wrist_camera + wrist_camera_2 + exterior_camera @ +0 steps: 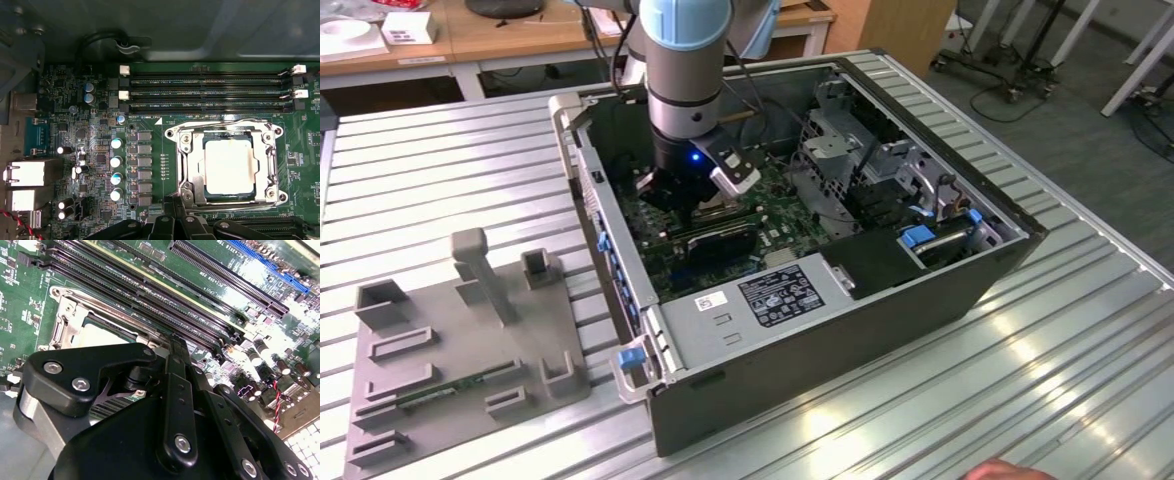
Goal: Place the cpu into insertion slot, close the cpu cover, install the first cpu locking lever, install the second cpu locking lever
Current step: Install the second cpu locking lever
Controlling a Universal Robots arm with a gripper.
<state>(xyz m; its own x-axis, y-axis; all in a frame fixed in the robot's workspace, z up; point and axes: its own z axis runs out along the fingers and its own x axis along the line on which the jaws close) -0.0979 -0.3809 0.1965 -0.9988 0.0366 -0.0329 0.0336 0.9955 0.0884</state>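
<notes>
Metal slats of your ribbed table [1067, 330] run under everything, with open room toward the exterior view's right. One open computer case [854, 300] lies on it, side panel off, and inside sits one green motherboard [70, 100]. At the exterior view's left you have one grey fixture tray [454, 350] with upright blocks, close beside the case.

Your single arm [687, 70] drops straight down into the case, close to the case's wall at the exterior view's left, so side room there is tight. The gripper [687, 195] hangs just above the board; its jaws are pressed together, and nothing shows pinched in them.

Count four long memory slots [205, 92] in the first wrist view, lying just beside the socket. One socket, and the cpu [230, 167] lies flat in it, pale top up. The cpu cover [227, 131] frames it, its open centre around the chip, and it appears to be down. Thin wire locking levers [225, 122] run along the frame's edges; you cannot tell whether they are latched.

In the second wrist view the black gripper linkage [177, 405] covers much of the socket [67, 325].
</notes>
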